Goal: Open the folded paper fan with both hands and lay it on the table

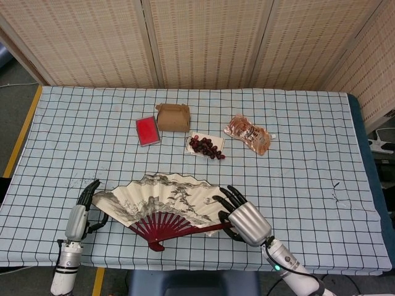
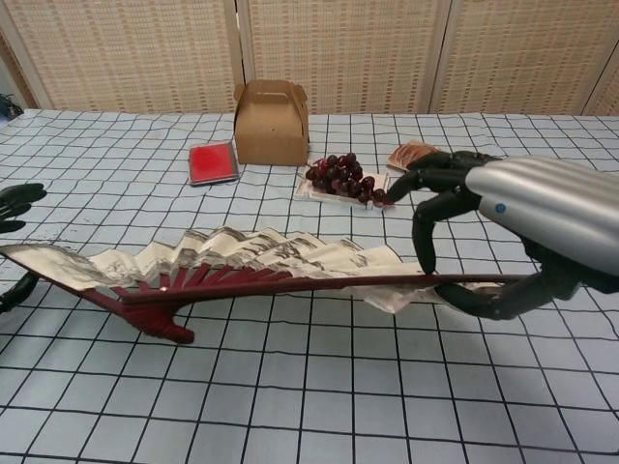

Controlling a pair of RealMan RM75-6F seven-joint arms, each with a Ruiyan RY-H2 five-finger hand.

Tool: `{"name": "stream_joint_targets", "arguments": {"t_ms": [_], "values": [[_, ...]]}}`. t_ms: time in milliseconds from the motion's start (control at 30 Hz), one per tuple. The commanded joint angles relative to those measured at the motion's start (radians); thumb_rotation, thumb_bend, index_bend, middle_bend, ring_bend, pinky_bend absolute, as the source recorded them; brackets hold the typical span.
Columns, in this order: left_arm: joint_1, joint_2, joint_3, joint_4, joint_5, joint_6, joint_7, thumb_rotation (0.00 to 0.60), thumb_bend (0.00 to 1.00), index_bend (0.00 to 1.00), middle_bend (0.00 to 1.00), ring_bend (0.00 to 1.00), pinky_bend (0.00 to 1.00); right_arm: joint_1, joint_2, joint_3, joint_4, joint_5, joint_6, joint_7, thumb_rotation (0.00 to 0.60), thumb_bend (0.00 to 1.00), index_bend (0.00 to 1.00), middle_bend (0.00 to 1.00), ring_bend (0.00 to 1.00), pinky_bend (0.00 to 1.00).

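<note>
Checked table (image 1: 308,123) bears box (image 1: 172,117), grapes (image 1: 206,145).

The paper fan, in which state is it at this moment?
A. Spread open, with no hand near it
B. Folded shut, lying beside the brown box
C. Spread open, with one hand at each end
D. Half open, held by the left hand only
C: the paper fan is spread wide, the left hand at one end and the right hand at the other.

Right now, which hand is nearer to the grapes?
Right. The right hand holds the fan's right edge, just in front of the grapes. The left hand is at the fan's far left end, much further off.
</note>
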State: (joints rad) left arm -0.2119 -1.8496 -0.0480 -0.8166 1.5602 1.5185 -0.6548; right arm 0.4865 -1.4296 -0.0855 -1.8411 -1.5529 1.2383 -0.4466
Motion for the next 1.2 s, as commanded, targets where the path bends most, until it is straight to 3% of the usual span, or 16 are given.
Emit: {"name": "stream_joint_targets", "arguments": {"t_ms": [33, 100, 233, 500, 667, 867, 967, 1067, 1200], "values": [[0.001, 0.003, 0.008, 0.011, 0.004, -0.002, 0.003, 0.6, 0.48, 0.0, 0.0, 0.0, 0.08, -0.005, 0.003, -0.004, 0.012, 0.019, -0.014, -0.011, 0.6, 0.53, 0.1, 0.04, 0.0, 0.02], [0.003, 0.01, 0.014, 0.033, 0.009, -0.001, 0.005, 0.6, 0.48, 0.0, 0.0, 0.0, 0.08, -0.006, 0.015, -0.001, 0.018, 0.068, -0.045, -0.041, 0.6, 0.5, 0.0, 0.0, 0.0, 0.0], [0.004, 0.024, -0.003, 0.089, -0.027, -0.038, 0.019, 0.6, 0.47, 0.0, 0.0, 0.0, 0.08, 0.004, 0.042, 0.034, 0.03, 0.17, -0.096, -0.063, 0.6, 0.47, 0.0, 0.0, 0.0, 0.0], [0.024, 0.073, 0.0, 0.113, -0.039, -0.033, 0.051, 0.6, 0.47, 0.0, 0.0, 0.0, 0.08, 0.008, 0.09, 0.046, 0.041, 0.236, -0.138, -0.09, 0.6, 0.4, 0.0, 0.0, 0.0, 0.0], [0.053, 0.166, 0.024, 0.098, -0.043, -0.041, 0.329, 0.6, 0.42, 0.0, 0.01, 0.0, 0.08, -0.008, 0.123, 0.04, 0.039, 0.229, -0.134, -0.051, 0.6, 0.4, 0.0, 0.0, 0.0, 0.0], [0.078, 0.344, 0.077, -0.178, 0.023, 0.026, 0.63, 0.6, 0.38, 0.0, 0.0, 0.0, 0.08, -0.039, 0.144, 0.031, 0.062, 0.167, -0.099, 0.057, 0.6, 0.4, 0.0, 0.0, 0.0, 0.0], [0.09, 0.417, 0.066, -0.314, 0.015, 0.05, 0.806, 0.6, 0.39, 0.0, 0.0, 0.0, 0.08, -0.056, 0.179, 0.021, 0.052, 0.134, -0.076, 0.095, 0.6, 0.4, 0.0, 0.0, 0.0, 0.0], [0.104, 0.489, 0.068, -0.438, -0.042, -0.006, 0.985, 0.6, 0.41, 0.0, 0.0, 0.0, 0.06, -0.087, 0.224, 0.006, 0.037, 0.084, -0.025, 0.125, 0.6, 0.4, 0.0, 0.0, 0.0, 0.0], [0.094, 0.597, 0.125, -0.626, -0.118, -0.175, 1.15, 0.6, 0.41, 0.0, 0.0, 0.0, 0.07, -0.131, 0.277, -0.019, 0.035, 0.02, 0.04, 0.182, 0.6, 0.4, 0.0, 0.0, 0.0, 0.0]]}}
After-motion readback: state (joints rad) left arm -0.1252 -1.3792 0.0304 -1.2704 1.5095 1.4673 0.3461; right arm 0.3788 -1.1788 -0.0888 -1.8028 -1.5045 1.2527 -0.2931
